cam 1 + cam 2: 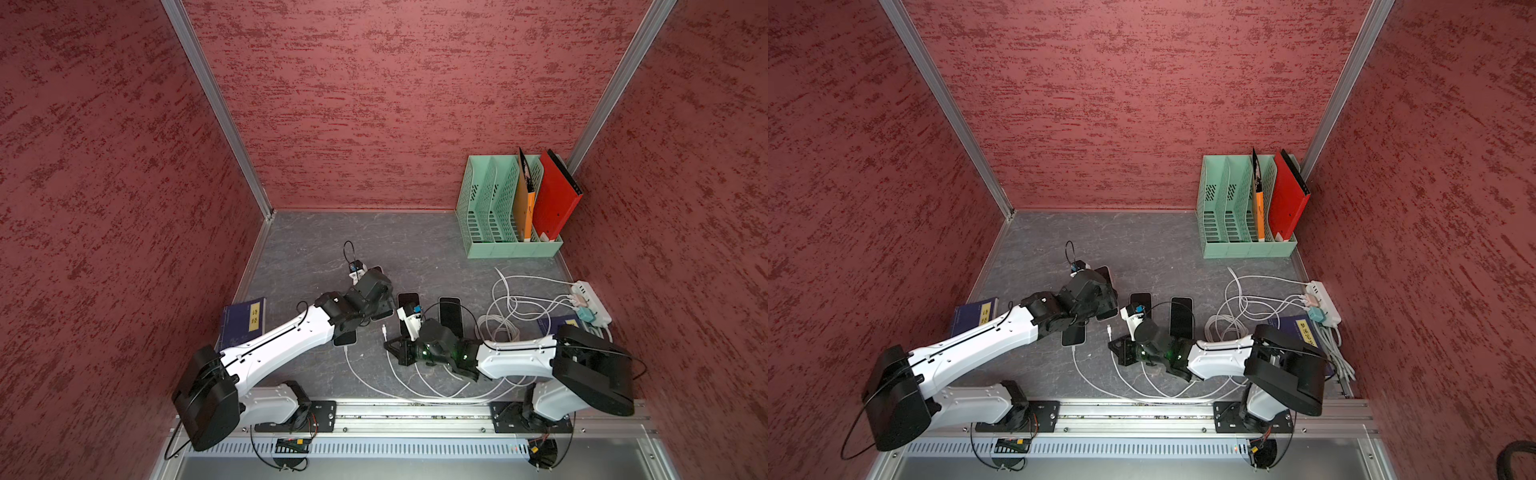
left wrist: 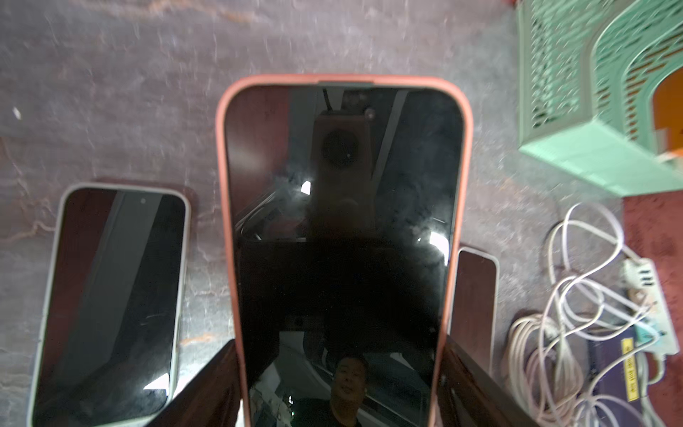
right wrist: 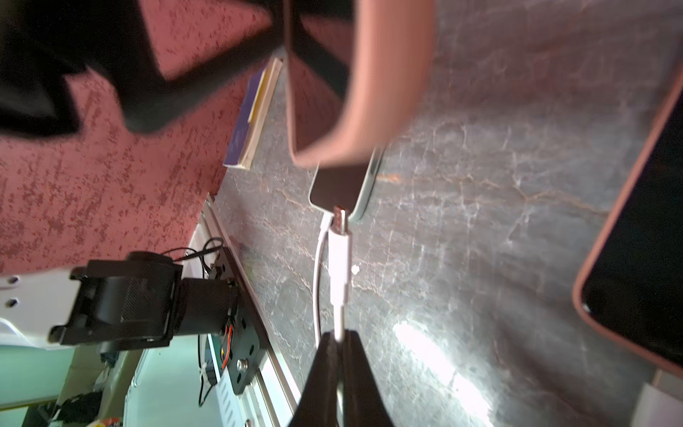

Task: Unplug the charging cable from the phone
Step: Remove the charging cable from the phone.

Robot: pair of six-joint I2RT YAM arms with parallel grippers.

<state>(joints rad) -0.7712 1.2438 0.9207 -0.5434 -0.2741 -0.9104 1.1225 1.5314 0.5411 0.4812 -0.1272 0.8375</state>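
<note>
1. The phone [image 2: 340,185], the one in the salmon case, is gripped across its width by the left hand [image 2: 338,342]. The fingers are spread wide but pressed onto both long edges. It looks to be lifted off the surface [image 3: 480,185].
2. The charging cable [image 3: 338,258] is pinched just behind its white plug by the right hand [image 3: 340,334], which is clamped fully shut on the thin cord.
3. The metal tip [image 3: 340,216] is bare, and a clear gap can be seen between it and the salmon case in the right wrist view. So the actual unplugging is judged pretty much done. In a top view the plug [image 1: 384,331] is seen out on its own between the two hands.
4. What's probably left is getting the two apart cleanly. The plug is best drawn straight back along its own line with no twisting, while the phone is held level and not squeezed any harder.
5. Heads up: a second phone [image 3: 338,185] is lying right behind the plug, with its own white lead [image 3: 318,266] plugged in and running just beside the held cable. That lead shouldn't be hooked or dragged.
6. Since cord is gripped rather than plug body, slipping can be expected if it's yanked. A slow, steady pull is recommended.
</note>
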